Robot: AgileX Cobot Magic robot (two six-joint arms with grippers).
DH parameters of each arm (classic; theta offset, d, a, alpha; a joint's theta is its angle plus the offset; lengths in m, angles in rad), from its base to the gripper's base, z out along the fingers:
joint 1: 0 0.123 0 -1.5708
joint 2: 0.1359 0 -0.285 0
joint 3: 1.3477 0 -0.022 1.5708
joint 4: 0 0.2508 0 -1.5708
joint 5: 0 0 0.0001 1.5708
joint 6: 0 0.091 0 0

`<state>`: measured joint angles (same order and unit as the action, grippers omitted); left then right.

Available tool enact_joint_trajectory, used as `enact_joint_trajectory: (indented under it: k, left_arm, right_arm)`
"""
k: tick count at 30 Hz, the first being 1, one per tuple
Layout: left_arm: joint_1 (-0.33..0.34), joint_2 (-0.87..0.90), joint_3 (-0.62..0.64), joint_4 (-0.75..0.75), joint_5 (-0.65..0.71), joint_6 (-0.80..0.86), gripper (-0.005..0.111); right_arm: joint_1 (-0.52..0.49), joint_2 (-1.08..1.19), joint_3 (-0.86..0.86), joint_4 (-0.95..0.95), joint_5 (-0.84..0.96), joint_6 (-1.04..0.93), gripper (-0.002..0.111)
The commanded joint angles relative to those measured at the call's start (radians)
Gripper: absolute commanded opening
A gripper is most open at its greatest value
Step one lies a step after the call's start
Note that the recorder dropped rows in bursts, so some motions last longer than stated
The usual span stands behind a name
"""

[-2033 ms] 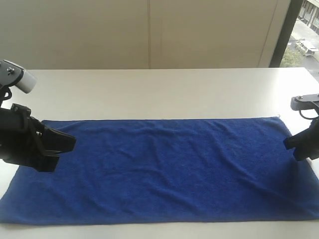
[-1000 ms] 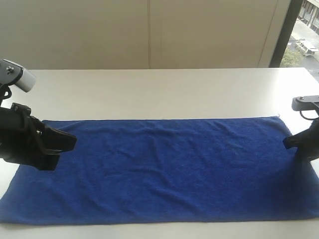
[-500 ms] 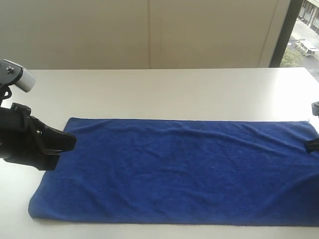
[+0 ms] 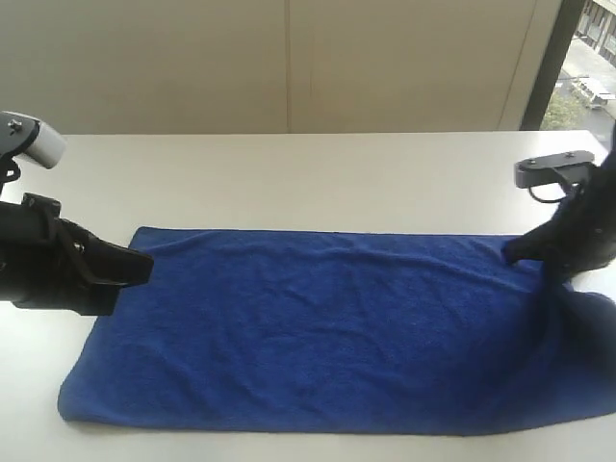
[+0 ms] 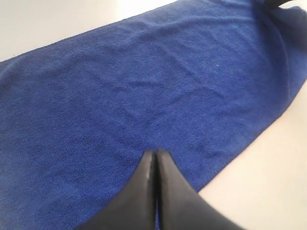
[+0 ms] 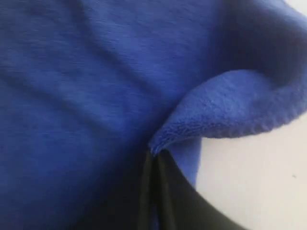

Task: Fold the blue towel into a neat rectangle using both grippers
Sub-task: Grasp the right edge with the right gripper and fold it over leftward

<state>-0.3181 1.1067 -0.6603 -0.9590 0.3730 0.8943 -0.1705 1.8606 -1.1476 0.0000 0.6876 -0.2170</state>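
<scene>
The blue towel (image 4: 327, 327) lies spread out flat on the white table, its long side running left to right. My left gripper (image 4: 146, 268) hovers at the towel's left end, at its far corner. In the left wrist view its fingers (image 5: 156, 153) are pressed together with nothing between them, well above the cloth (image 5: 144, 86). My right gripper (image 4: 510, 252) is shut on the towel's right end. A pinched fold of cloth (image 6: 225, 110) rises from the fingertips (image 6: 156, 155), and that end is lifted and curled inward.
The white table (image 4: 289, 173) has bare surface behind the towel and to its left. The towel's near edge lies close to the table's front edge. A wall stands behind, and a dark window frame (image 4: 547, 58) is at the far right.
The towel slid to the right. My right gripper closed on its right end and has now moved back left and up, lifting that end. The left gripper has barely moved.
</scene>
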Motion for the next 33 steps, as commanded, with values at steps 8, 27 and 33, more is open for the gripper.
enact_joint_trajectory:
  k: [8,27,33]
  left_arm:
    - [-0.005,-0.002,-0.005,-0.102,0.011,-0.001,0.0]
    - [-0.005,-0.021,-0.005,-0.118,-0.031,-0.001,0.0]
    - [-0.005,-0.125,-0.003,-0.045,-0.107,-0.001,0.0]
  right_arm:
    - [0.39,-0.027,-0.091,0.246,-0.055,-0.004,0.0]
    - [0.765,0.204,-0.54,0.343,-0.055,0.134,0.0]
    - [0.777,0.241,-0.595,0.377,-0.06,0.142,0.0]
